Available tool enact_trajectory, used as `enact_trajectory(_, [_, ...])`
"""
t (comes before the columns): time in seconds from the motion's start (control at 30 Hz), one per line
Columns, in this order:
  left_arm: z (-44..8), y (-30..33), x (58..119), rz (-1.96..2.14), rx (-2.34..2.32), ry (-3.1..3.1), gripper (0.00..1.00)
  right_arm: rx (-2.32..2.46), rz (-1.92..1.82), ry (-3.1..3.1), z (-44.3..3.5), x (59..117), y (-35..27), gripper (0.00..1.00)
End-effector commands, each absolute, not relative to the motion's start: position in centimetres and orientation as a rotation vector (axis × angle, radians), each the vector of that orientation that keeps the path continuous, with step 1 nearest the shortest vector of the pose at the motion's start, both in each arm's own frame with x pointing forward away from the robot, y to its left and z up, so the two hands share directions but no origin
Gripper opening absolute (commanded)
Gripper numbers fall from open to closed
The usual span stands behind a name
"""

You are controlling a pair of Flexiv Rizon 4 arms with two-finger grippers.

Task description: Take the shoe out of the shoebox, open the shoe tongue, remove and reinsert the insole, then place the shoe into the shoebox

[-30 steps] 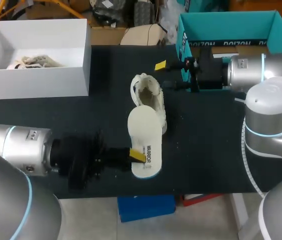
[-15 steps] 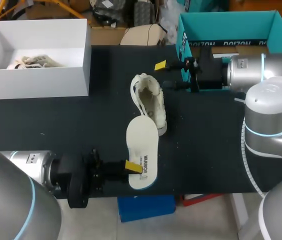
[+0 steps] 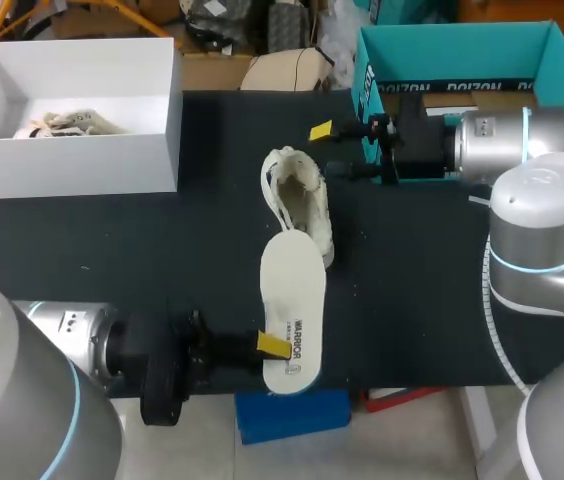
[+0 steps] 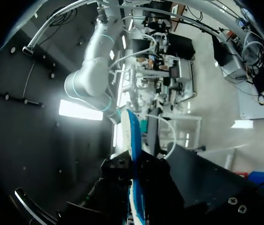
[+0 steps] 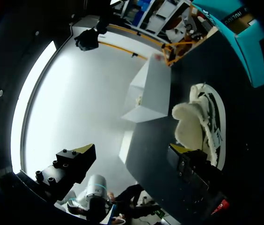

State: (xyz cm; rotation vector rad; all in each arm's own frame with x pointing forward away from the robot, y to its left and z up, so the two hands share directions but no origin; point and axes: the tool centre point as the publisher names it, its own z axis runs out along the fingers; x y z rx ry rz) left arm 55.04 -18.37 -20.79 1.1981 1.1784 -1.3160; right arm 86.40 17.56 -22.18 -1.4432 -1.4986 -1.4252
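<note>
Insole (image 3: 292, 300) now lies clear of the shoe (image 3: 300, 195), drawn toward 6 o'clock over the last second and clamped in your left gripper (image 3: 273, 345). Shoe sits mid-counter (image 3: 162, 250). Your right gripper (image 3: 328, 150) is spread wide at its 2 o'clock. Removal looks done; reinsertion next.

table (image 3: 162, 240): black matte top, spans my whole head view side to side.
white box (image 3: 72, 160): open top, upright, sits on the table at its far left corner. I also see it from the right wrist view, well ahead of that camera.
box contents: pale crumpled bundle (image 3: 67, 123) lying on the box floor, toward its left wall. I can't tell what it is.
speck (image 3: 84, 268): tiny pale mark on the table, nearer than the white box and apart from it. Too small for me to identify.
</note>
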Motion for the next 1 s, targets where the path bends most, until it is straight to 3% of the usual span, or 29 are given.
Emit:
enact_trajectory(0.03, [-21.8, -19.3, 55.8, -1.288, 1.260, 1.129, 0.00, -1.446, -1.429, -1.496, -22.3, 86.3, 17.7, 1.00])
enact_trajectory(0.4, [-24.9, -17.2, 59.5, -1.246, 1.316, 1.065, 0.00, -1.446, -1.429, -1.496, -22.3, 86.3, 17.7, 1.00])
enact_trajectory(1.0, [-26.5, -15.0, 70.4, -1.147, 1.428, 1.093, 0.00, -1.446, -1.429, -1.496, -22.3, 86.3, 17.7, 1.00])
